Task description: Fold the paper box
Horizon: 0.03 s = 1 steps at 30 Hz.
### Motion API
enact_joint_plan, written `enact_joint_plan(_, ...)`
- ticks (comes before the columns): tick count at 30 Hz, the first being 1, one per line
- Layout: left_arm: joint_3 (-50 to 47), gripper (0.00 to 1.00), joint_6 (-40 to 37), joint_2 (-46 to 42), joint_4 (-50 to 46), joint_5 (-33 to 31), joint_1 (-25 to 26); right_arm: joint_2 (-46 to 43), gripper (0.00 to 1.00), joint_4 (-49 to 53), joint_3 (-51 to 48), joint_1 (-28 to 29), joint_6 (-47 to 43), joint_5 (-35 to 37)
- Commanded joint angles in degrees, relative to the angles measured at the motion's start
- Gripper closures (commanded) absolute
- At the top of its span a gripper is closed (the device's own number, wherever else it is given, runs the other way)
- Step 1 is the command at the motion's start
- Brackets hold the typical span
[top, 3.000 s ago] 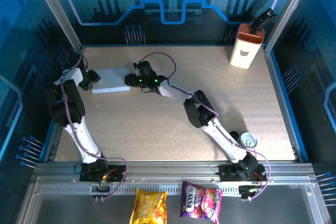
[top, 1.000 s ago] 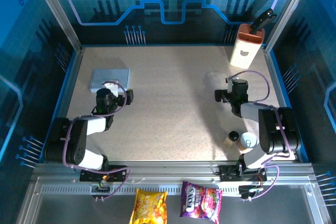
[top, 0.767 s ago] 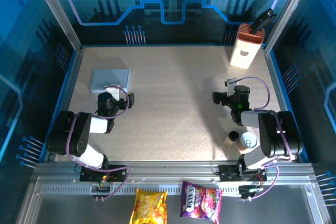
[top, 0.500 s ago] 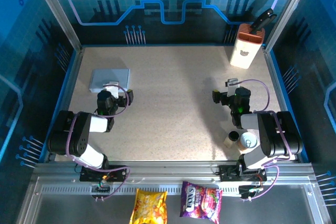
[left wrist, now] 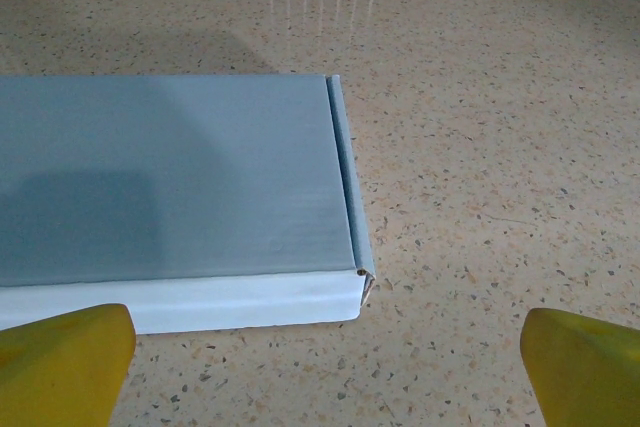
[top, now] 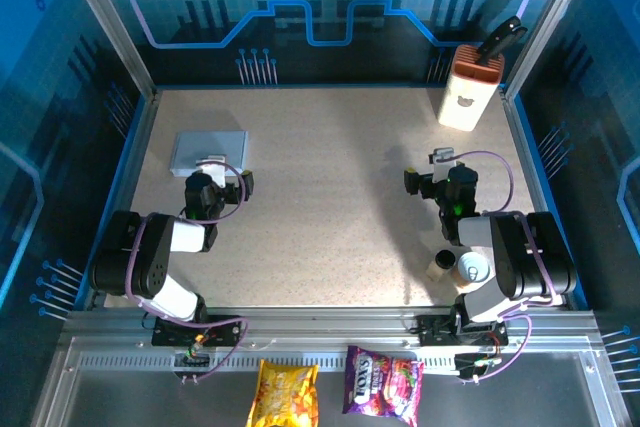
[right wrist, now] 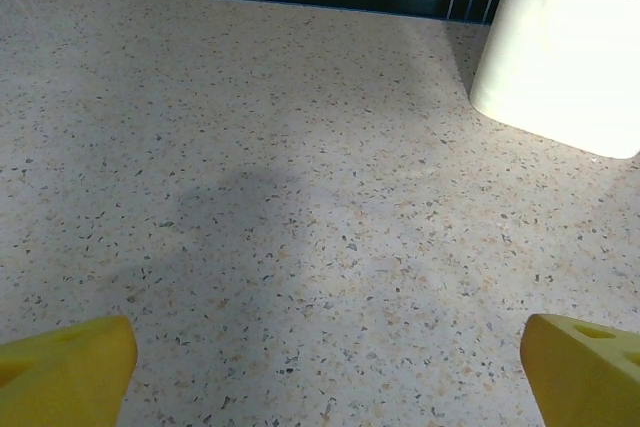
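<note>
Both arms have drawn back; left pincer and right pincer gape empty, paper box and container unobstructed ahead

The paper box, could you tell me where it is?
Top view: the paper box lies closed far left on the table, just beyond the open left gripper.

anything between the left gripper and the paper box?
Nothing visible. The paper box lies closed and flat on the table, just ahead of the open left gripper and offset toward its left finger. Only bare tabletop separates the box's near edge from the fingertips.
</note>
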<state>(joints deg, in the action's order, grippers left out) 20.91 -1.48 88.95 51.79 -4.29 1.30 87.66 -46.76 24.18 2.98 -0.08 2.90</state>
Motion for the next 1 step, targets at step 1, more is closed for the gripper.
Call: enact_joint_plan(1,0.9,0.00,0.5,0.3,1.6,-0.5,-0.2,0.3,0.01,-2.0,-0.4,0.5,-0.7,-0.2)
